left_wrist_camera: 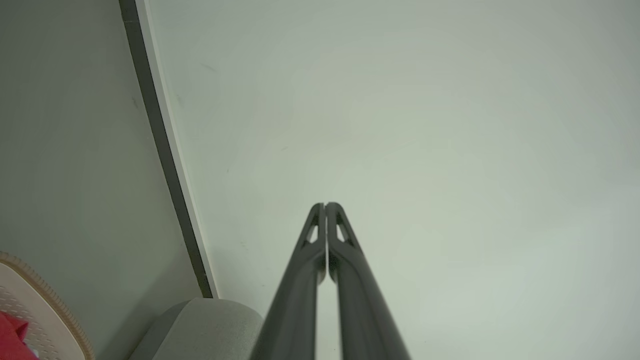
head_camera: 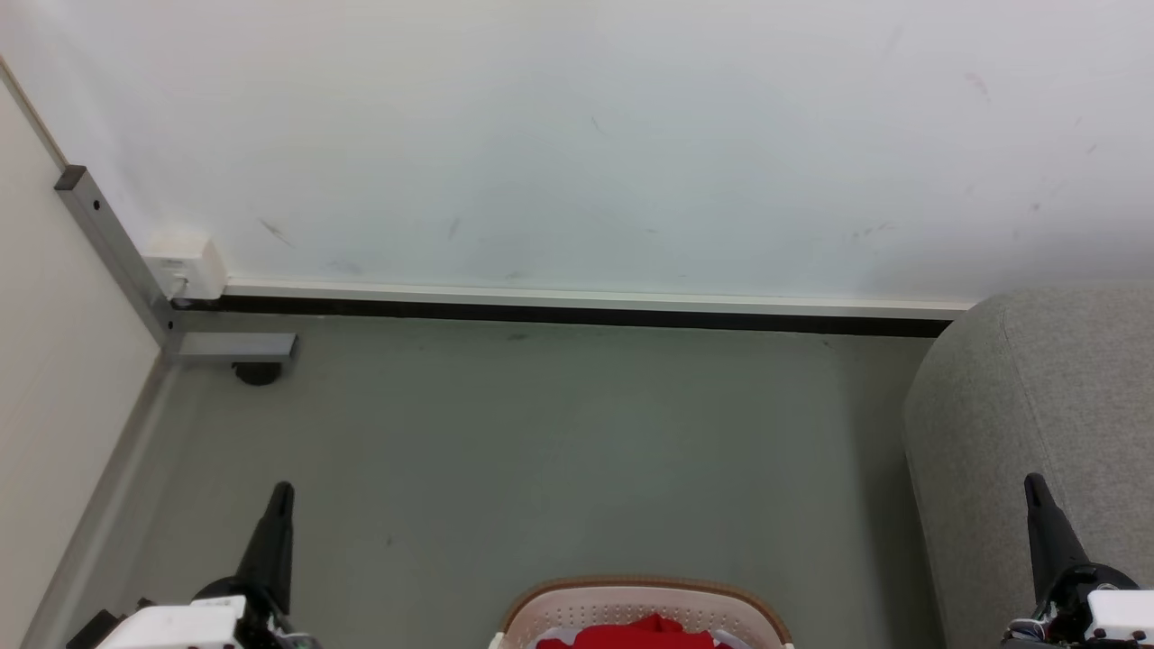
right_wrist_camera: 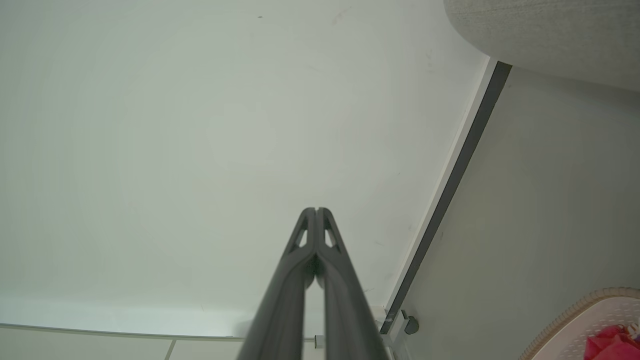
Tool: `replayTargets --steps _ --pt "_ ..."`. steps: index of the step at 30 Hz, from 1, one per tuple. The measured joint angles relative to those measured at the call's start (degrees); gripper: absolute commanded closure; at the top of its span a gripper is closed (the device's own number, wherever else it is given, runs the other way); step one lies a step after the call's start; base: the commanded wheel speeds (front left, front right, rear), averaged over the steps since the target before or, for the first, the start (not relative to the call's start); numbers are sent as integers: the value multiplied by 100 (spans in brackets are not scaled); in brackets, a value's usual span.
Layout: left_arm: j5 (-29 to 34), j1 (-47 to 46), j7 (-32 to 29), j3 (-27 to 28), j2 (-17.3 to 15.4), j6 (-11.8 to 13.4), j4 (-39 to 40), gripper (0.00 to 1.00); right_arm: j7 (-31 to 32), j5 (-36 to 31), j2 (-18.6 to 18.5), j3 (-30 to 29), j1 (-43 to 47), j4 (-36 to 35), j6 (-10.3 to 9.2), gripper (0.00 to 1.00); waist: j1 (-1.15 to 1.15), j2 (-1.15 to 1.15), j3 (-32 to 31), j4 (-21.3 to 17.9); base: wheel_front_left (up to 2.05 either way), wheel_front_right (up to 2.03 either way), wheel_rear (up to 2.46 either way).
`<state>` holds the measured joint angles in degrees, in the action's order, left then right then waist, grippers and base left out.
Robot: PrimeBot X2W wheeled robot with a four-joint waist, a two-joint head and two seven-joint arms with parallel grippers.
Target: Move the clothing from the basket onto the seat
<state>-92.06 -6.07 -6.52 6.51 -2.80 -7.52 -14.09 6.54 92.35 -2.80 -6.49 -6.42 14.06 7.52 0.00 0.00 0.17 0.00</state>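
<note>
Both pressed together, empty: left gripper point(head_camera: 283, 494) over floor point(head_camera: 559, 451), right gripper point(head_camera: 1034, 485) in front of seat point(head_camera: 1037, 388). Red clothing point(head_camera: 645, 636) lies in basket point(head_camera: 645, 587), between 2 grippers.

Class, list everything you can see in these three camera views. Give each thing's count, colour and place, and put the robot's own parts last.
clothing: one heap, bright red, inside the basket
basket: one, cream-white with brown rim, on the floor, bottom centre
sofa: one, light grey, right side
floor: one, grey-green, middle
wall: one, white, behind
skirting: one, black and white, foot of wall
metal frame: one, grey, left corner
white box: one, on the wall beside the frame
left gripper: one, dark, lower left, shut, empty
right gripper: one, dark, lower right, shut, empty
</note>
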Motion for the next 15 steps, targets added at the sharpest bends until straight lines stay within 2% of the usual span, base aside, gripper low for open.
replayTargets --steps 15 --pt "0 0 0 0 0 -1 0 100 0 0 0 0 0 0 0 100 0 0 0 0 0 0 0"
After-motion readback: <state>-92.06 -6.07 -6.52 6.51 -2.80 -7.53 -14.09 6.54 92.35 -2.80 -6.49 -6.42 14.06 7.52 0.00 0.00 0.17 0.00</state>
